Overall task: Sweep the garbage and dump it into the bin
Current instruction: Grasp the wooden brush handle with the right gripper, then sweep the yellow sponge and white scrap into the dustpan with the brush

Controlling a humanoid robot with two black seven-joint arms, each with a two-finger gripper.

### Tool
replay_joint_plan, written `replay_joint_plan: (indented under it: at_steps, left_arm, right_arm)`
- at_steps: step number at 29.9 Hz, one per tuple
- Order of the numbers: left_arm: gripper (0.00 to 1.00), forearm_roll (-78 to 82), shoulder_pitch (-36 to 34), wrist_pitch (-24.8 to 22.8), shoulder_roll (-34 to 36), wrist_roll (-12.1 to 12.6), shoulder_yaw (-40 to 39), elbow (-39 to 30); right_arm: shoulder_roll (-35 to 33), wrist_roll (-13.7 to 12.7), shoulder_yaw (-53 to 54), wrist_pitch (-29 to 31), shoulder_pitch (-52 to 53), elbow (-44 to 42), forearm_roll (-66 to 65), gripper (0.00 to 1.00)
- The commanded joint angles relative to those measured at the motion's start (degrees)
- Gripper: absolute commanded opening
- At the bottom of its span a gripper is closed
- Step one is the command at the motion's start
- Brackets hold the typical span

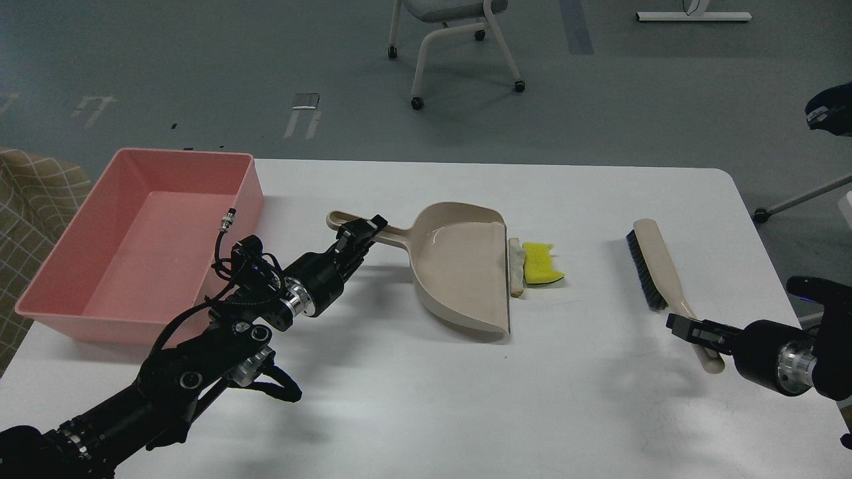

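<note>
The beige dustpan (459,266) lies mid-table with its open lip to the right. My left gripper (363,231) is shut on its handle. The garbage lies right at the lip: a white bread slice (515,266) touches the lip, and a yellow sponge chunk (542,263) sits against the bread. The pink bin (143,256) stands at the far left and holds nothing. A beige brush (655,266) with black bristles lies on the right. My right gripper (689,329) is shut on the lower part of its handle.
The white table (426,399) has its right edge close behind the brush. Off the table, a wheeled chair (452,40) stands on the grey floor behind, and a checked cloth (33,199) sits left of the bin.
</note>
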Motion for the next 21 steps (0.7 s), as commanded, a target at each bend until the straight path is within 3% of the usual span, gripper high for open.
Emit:
replay_joint_plan:
  at_steps: [1, 21]
  left_arm:
    - [0.01, 0.0, 0.01, 0.38, -0.35, 0.05, 0.35, 0.0]
    - [0.01, -0.17, -0.26, 0.47, -0.79, -0.13, 0.26, 0.0]
  right_arm:
    - [1.36, 0.18, -0.51, -0.01, 0.07, 0.16, 0.35, 0.0]
    - [15.07, -0.35, -18.53, -0.01, 15.44, -1.6, -0.09, 0.0]
